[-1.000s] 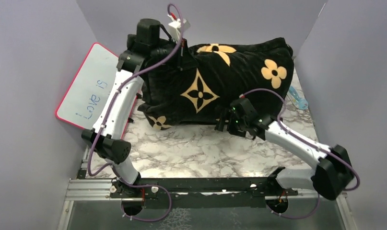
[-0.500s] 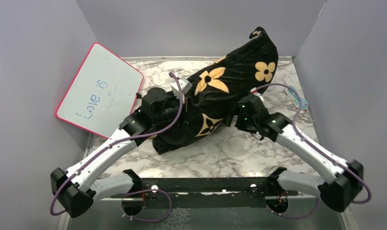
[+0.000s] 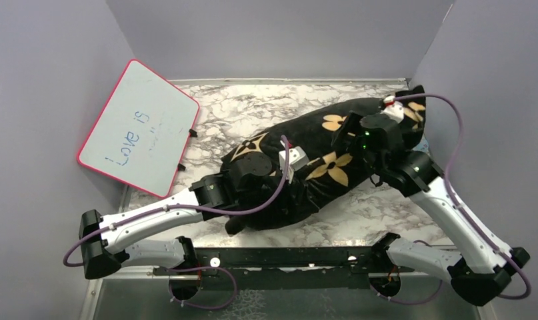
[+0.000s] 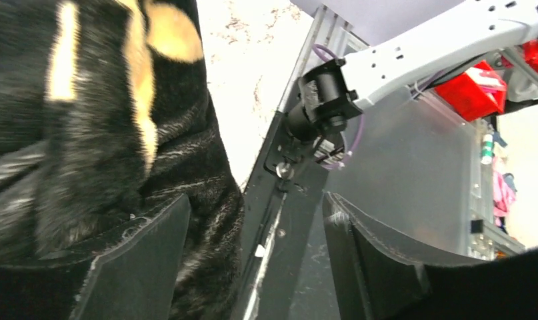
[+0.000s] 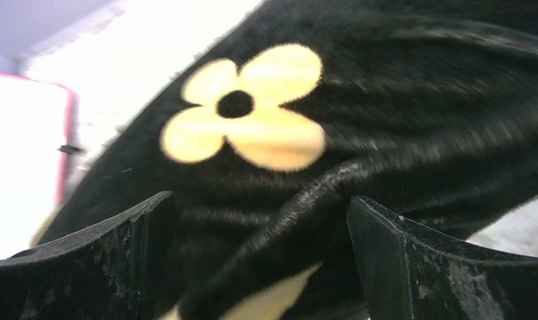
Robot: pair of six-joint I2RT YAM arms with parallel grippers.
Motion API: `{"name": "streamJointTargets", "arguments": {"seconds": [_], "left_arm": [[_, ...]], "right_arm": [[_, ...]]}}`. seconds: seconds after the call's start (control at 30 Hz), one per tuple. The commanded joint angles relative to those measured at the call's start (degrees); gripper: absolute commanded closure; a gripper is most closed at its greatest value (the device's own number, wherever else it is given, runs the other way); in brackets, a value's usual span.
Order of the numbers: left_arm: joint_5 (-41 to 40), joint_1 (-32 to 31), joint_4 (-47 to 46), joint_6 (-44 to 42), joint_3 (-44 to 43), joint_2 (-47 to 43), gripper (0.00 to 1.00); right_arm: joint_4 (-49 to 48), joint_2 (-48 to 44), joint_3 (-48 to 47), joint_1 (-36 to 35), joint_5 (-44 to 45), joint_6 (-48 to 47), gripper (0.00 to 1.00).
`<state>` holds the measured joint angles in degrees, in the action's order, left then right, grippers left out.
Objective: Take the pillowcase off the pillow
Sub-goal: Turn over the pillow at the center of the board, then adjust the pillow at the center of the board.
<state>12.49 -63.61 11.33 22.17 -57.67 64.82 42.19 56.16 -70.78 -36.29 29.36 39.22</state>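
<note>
The pillowcase (image 3: 306, 140), black and velvety with tan flowers, lies plump and slanted across the marble table (image 3: 266, 110), and both claws are held above it. The left claw (image 4: 256, 200) is at the cover's near, lower end with its jaws spread apart. The black fabric bunches to the left of it and shows behind the left finger (image 4: 139, 267), while the gap between the fingers shows some of the fabric, the table's edge and the black rail (image 4: 279, 220) below it. The other finger (image 4: 379, 267) stands free of the cloth. The right claw (image 5: 259, 200) is at the far, upper end of the cover, jaws also wide apart. A raised fold of the fabric (image 5: 299, 207) runs through the space between them, and a tan four-petal flower (image 5: 246, 107) sits just beyond the fingertips. The pillow inside is hidden by the cover. A pink-rimmed whiteboard (image 3: 139, 127) leans well off to the left of the left claw.
</note>
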Motion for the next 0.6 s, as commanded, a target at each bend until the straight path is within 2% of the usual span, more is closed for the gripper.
{"name": "streamJointTargets", "arguments": {"seconds": [0.0,0.17,0.23,0.33,0.43,0.57], "left_arm": [[-2.6,-1.2,4.5,1.6,-6.6,-5.4,0.2],[-15.2,-1.2,12.4,0.9,-12.4,-9.7,0.02],[-21.2,-1.1,17.7,0.7,-13.7,-8.8,0.01],[-28.6,0.5,24.2,3.1,-13.9,-4.8,0.01],[-25.9,7.7,25.3,7.1,-9.2,-1.6,0.01],[-17.0,18.3,21.9,12.8,-0.2,-1.2,0.01]], "right_arm": [[8.7,1.6,4.7,0.1,4.4,5.9,0.0],[10.2,-3.7,16.4,0.1,-2.0,13.5,0.0],[10.9,-5.9,21.3,0.0,-5.4,17.5,0.01],[7.7,-8.9,28.4,0.1,-11.4,20.0,0.1],[2.0,-9.6,33.5,0.1,-14.0,20.0,0.21],[-6.8,-3.2,35.5,0.3,-15.5,16.5,0.25]]}}
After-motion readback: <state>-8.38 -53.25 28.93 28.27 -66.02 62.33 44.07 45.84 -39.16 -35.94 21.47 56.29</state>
